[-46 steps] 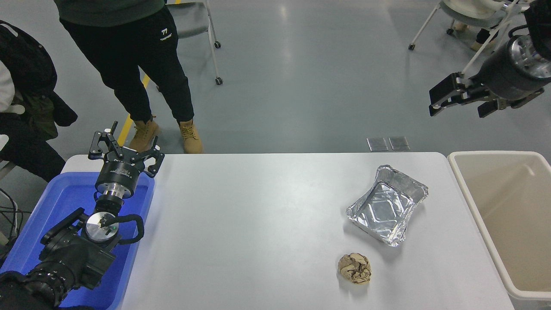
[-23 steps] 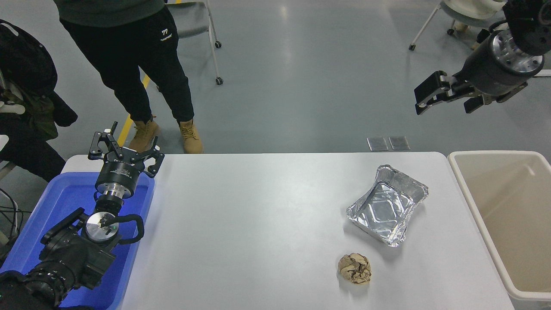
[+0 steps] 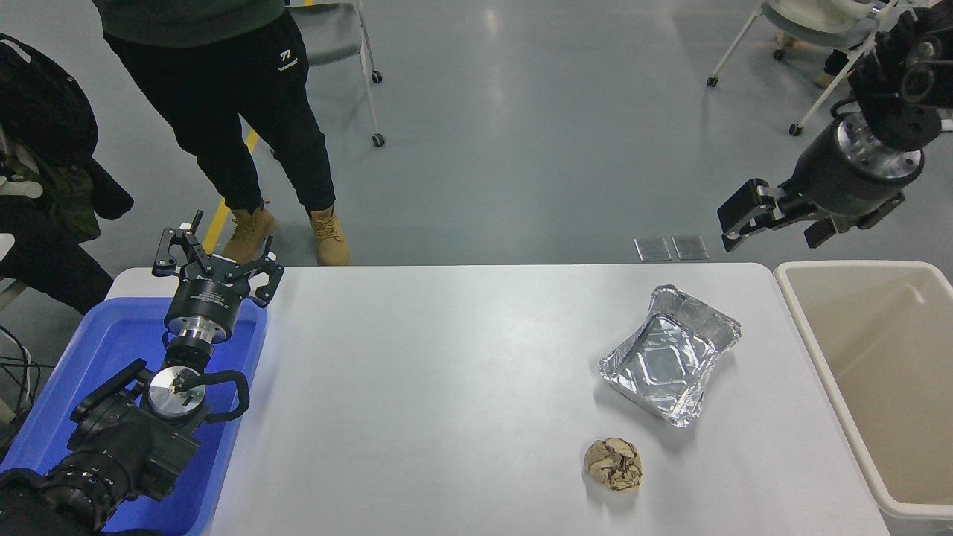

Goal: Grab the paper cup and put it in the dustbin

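The paper cup is out of view: it shows neither on the table nor in a gripper. The dustbin (image 3: 789, 286) is the large beige bin at the table's right end, and its visible inside looks bare. My right gripper (image 3: 774, 232) is open and empty. It hangs in the air beyond the table's far edge, just above and left of the bin's far left corner. My left gripper (image 3: 217, 259) is open and parked at the lower left, above the blue tub's far end.
A silver foil tray (image 3: 670, 353) lies on the white table (image 3: 447, 387) at the right. A crumpled brown paper ball (image 3: 613, 464) lies in front of it. A blue tub (image 3: 112, 342) sits at the left. A person (image 3: 246, 112) stands beyond the far left edge. Wheeled chairs stand further back.
My right gripper, open and empty throughout, swung up and left, then came down towards the bin's far left corner. The left arm and the table's things have not moved.
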### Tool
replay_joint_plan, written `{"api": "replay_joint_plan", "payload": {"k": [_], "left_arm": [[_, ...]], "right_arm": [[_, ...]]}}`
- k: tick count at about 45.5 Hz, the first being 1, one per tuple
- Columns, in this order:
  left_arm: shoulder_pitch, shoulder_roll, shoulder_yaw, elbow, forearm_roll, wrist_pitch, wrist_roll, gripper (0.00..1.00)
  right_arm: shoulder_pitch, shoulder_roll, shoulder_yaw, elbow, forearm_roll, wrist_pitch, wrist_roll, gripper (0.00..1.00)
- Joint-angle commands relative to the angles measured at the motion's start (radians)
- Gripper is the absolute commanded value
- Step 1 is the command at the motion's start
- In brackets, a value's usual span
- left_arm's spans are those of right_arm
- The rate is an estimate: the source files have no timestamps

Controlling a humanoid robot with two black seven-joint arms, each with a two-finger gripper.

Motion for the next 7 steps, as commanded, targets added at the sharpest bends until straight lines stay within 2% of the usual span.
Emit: {"api": "replay_joint_plan", "payload": {"k": [1, 7], "left_arm": [[0.0, 0.0, 0.0, 0.001, 0.0, 0.0, 0.0, 0.99], [0.0, 0.0, 0.0, -0.001, -0.001, 0.0, 0.0, 0.99]], "right_arm": [[-0.028, 0.001, -0.001, 0.004, -0.004, 0.0, -0.01, 1.0], [-0.033, 0.001, -0.001, 0.002, -0.006, 0.0, -0.01, 1.0]]}}
